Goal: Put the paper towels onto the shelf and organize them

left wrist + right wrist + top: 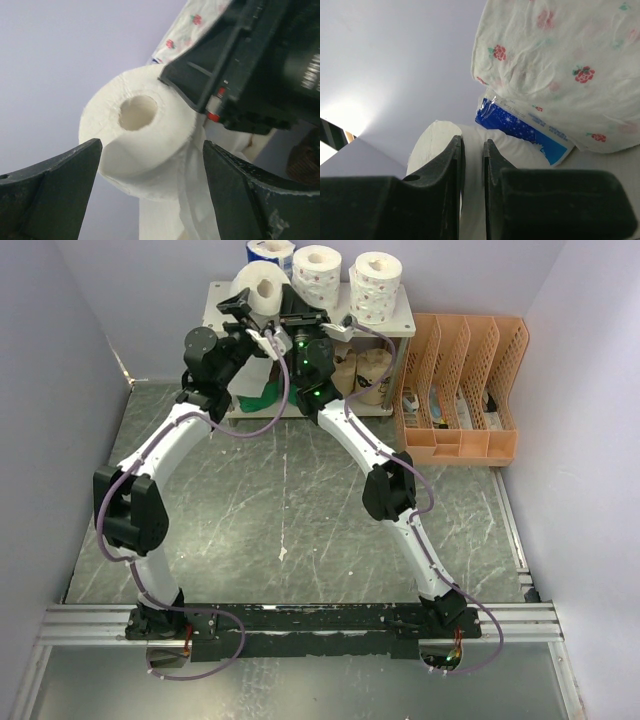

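The shelf (408, 322) stands at the back. On its top board are a blue-white wrapped roll (270, 252), two white patterned rolls (317, 270) and a plain white roll (262, 287). Tan rolls (366, 375) and a green-wrapped roll (262, 395) sit on the lower tier. My left gripper (252, 322) is open, its jaws on either side of the plain white roll (140, 135), whose loose sheet (192, 200) hangs down. My right gripper (296, 312) has its jaws almost together, tips against the same roll (432, 137). A patterned roll (560, 65) and the blue-white wrapped roll (525, 127) lie just beyond it.
An orange perforated file organizer (460, 390) stands right of the shelf. Pale walls close in on the left, back and right. The grey floor mat (290, 510) lies between the arm bases and the shelf.
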You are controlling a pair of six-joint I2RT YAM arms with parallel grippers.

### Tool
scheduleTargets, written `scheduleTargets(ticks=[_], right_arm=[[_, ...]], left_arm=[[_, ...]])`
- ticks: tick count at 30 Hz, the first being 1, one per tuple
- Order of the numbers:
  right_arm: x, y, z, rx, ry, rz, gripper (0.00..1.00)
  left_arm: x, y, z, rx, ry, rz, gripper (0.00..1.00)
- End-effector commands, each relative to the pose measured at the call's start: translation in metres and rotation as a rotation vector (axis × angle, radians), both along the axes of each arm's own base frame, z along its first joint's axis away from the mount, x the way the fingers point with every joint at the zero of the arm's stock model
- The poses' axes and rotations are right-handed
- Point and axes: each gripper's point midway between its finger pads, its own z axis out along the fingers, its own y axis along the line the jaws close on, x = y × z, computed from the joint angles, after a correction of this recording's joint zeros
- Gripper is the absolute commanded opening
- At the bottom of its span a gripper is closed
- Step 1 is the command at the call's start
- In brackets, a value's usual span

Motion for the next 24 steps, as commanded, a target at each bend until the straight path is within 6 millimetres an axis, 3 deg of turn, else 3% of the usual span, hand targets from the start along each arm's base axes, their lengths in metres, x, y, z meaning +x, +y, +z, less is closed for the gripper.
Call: scheduleTargets(ticks=[1,6,13,16,18,19,20,24], right_arm=[[0.003,-0.010,0.001,-0.021,-0.009,-0.026,0.04],[0.000,-0.006,0.004,-0.056,-0.025,-0.018,0.11],[-0.009,-0.004,0.014,-0.079,-0.067,-0.003,0.44],[-0.015,-0.003,0.020,-0.081,-0.083,0.003,0.50],[-0.017,-0.003,0.019,-0.088,-0.079,0.000,0.63],[-0.021,-0.005,0.020,-0.086,-0.087,-0.003,0.76],[-0.026,-0.008,0.026,-0.080,-0.099,-0.004,0.97],[-0.041,-0.017,0.032,-0.085,-0.105,-0.017,1.00]], left_arm=[[0.002,0.003,0.046,-0.040,-0.130,0.040,0.94],[0.016,0.013,0.056,-0.064,-0.148,0.070,0.94],[0.020,0.016,0.065,-0.074,-0.173,0.083,0.94],[0.021,0.019,0.068,-0.074,-0.182,0.101,0.94],[0.023,0.021,0.071,-0.076,-0.161,0.111,0.94],[0.022,0.022,0.073,-0.084,-0.152,0.111,0.93],[0.020,0.022,0.076,-0.088,-0.150,0.108,0.93],[0.014,0.024,0.084,-0.070,-0.178,0.110,0.94]])
